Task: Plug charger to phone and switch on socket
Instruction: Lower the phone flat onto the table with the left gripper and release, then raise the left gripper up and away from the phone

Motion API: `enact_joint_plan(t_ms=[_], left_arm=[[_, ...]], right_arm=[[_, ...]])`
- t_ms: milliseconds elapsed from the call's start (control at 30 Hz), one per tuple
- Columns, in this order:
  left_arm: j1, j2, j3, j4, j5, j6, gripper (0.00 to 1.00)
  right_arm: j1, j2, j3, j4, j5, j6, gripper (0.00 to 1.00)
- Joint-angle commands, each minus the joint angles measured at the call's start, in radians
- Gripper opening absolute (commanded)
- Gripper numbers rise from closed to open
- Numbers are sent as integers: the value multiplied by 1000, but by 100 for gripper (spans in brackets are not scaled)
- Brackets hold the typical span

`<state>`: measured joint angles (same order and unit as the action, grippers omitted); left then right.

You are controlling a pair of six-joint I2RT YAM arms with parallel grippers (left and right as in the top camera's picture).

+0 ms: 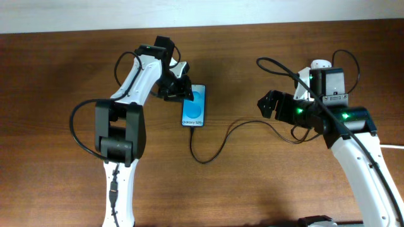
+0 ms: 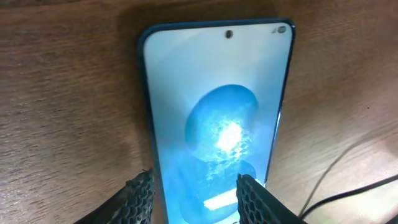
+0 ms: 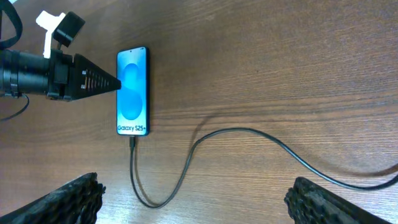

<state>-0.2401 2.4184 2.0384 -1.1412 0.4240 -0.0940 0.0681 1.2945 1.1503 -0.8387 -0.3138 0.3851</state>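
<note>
Your phone (image 1: 194,105) is rigid and slick-faced, lying flat mid-table (image 1: 265,189), so steady it by its long edges. The left gripper (image 1: 181,91) is spread over its screen, though you cannot tell whether it touches. The charger (image 3: 236,129) is light and limp, best pinched just behind its connector tip (image 3: 132,142), which looks seated at the phone's bottom edge. That is well apart from the right gripper (image 1: 270,104), which is splayed wide and empty.

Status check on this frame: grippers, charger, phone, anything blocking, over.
Left gripper open at the phone. Right gripper open, empty, clear. Charger tip at phone's bottom edge, looks plugged. Socket not in view; nothing blocking.
</note>
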Motion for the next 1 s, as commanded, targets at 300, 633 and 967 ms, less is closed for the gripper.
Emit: enact_joint_plan(t_ms=[300, 633, 967], left_arm=[[111, 5, 377, -264, -58, -2, 46], [269, -10, 813, -547, -85, -3, 46], [89, -426, 789, -547, -476, -142, 51]], right_arm=[[4, -16, 19, -21, 12, -38, 99], [4, -17, 19, -23, 11, -42, 98], [3, -16, 19, -34, 12, -94, 98]])
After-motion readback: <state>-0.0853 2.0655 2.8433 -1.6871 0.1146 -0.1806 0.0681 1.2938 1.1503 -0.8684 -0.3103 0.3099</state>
